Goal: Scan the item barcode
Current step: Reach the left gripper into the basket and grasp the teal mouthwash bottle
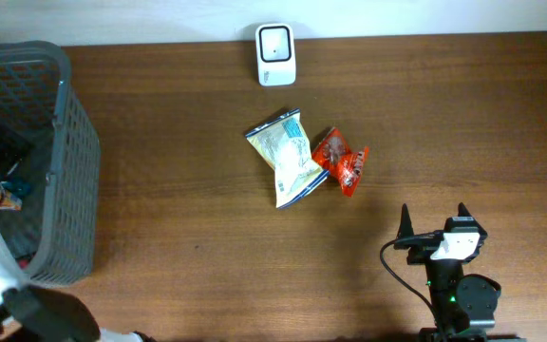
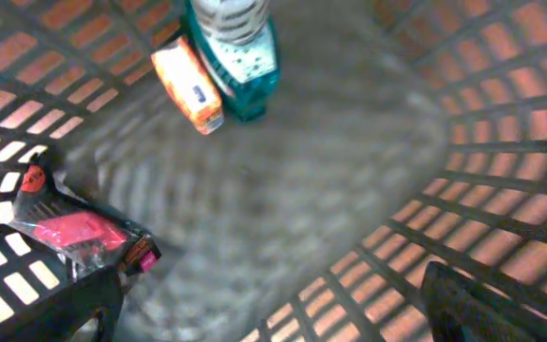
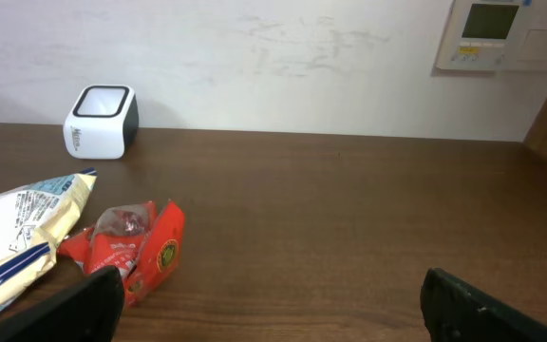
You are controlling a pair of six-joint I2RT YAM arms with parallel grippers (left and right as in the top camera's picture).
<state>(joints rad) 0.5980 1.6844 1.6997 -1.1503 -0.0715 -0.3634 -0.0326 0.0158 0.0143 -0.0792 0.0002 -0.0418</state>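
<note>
Left gripper (image 2: pixel 269 294) is hanging wide open, empty, inside the grey basket (image 1: pixel 76 152); right gripper (image 1: pixel 434 215) is idling open too. Yellow snack bag (image 1: pixel 288 157) is lying mid-table near the scanner (image 1: pixel 275 54). I'm judging pickup is pending: grasping an item in the basket, then presenting its barcode.

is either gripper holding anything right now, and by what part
Nothing is held. The left gripper is open inside the basket; the right gripper is open above the table.

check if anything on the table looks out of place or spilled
Nothing looks spilled or damaged. The yellow snack bag and red packet lie crumpled and askew, touching each other mid-table; the scanner sits upright at the far edge.
</note>
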